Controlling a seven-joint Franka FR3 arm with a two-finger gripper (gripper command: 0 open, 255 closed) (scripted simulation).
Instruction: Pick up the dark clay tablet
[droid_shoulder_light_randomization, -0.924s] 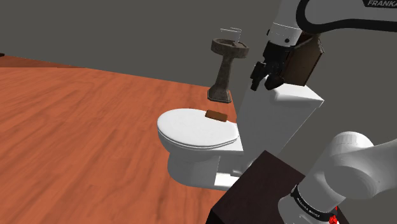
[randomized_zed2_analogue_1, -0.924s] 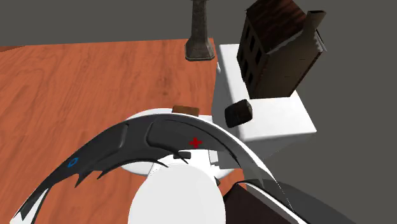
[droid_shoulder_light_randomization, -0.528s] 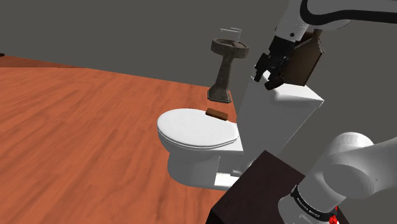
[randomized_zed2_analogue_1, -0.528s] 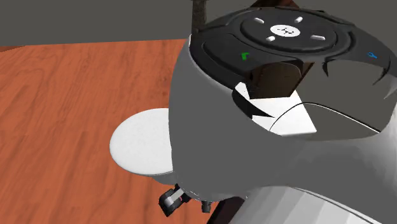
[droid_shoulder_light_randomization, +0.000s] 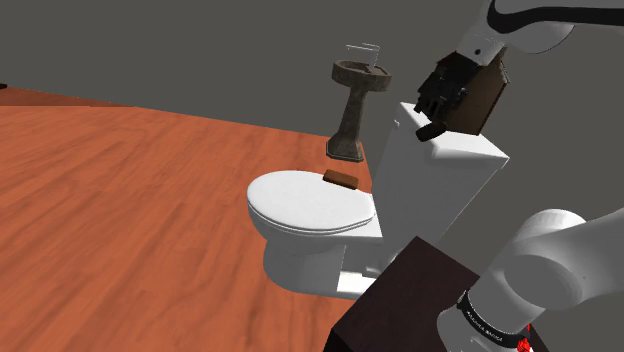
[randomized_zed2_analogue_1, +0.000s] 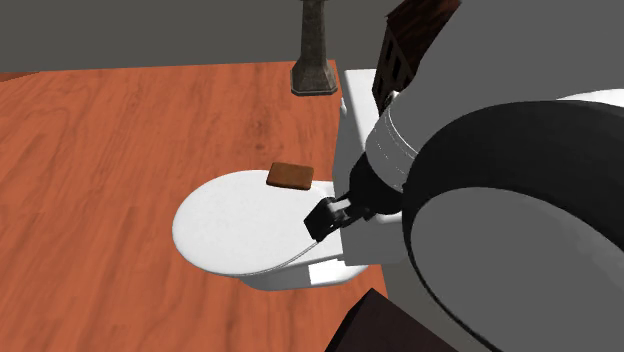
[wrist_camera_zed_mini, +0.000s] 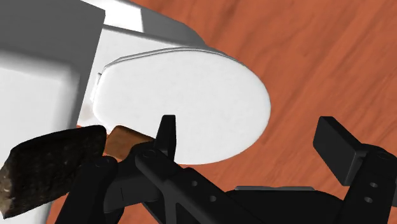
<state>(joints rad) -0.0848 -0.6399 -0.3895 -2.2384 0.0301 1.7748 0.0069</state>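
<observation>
Starting at the shoulder view's left: wooden floor (droid_shoulder_light_randomization: 120, 190), then a white toilet, lid (droid_shoulder_light_randomization: 305, 200) shut. A reddish-brown slab (droid_shoulder_light_randomization: 341, 180) lies flat at the lid's rear edge, close to the tank (droid_shoulder_light_randomization: 420, 200). A pedestal basin (droid_shoulder_light_randomization: 360, 80) stands on the floor behind. The dark clay tablet (droid_shoulder_light_randomization: 432, 130) sits on the tank top by its bowl-side edge, toward the corner nearer the stand (droid_shoulder_light_randomization: 410, 300). It is small and dark, and its outline is hard to separate from the gripper (droid_shoulder_light_randomization: 430, 105) hanging just above it. A dark model house (droid_shoulder_light_randomization: 480, 95) stands further back on the tank top, partly behind the hand. The stand is cut off at the lower right.

Second exterior view: the slab (randomized_zed2_analogue_1: 290, 176) shows clearly at the lid's (randomized_zed2_analogue_1: 230, 230) rear edge. Only the basin's pedestal (randomized_zed2_analogue_1: 315, 50) is in frame, cut by the top edge. A thick arm link covers most of the tank top and hides the tablet. One corner of the house (randomized_zed2_analogue_1: 400, 40) peeks out above the link.

Wrist view: the tablet (wrist_camera_zed_mini: 51, 167) is rough and mottled black-brown. It lies outside one finger, not between the two, and the frame edge cuts it off. It overlaps the slab (wrist_camera_zed_mini: 124, 141), so only a sliver shows between tablet and finger. The fingers (wrist_camera_zed_mini: 167, 133) of the gripper (wrist_camera_zed_mini: 249, 127) stand wide apart and grip nothing, with the lid (wrist_camera_zed_mini: 191, 95) seen beyond the gap.
</observation>
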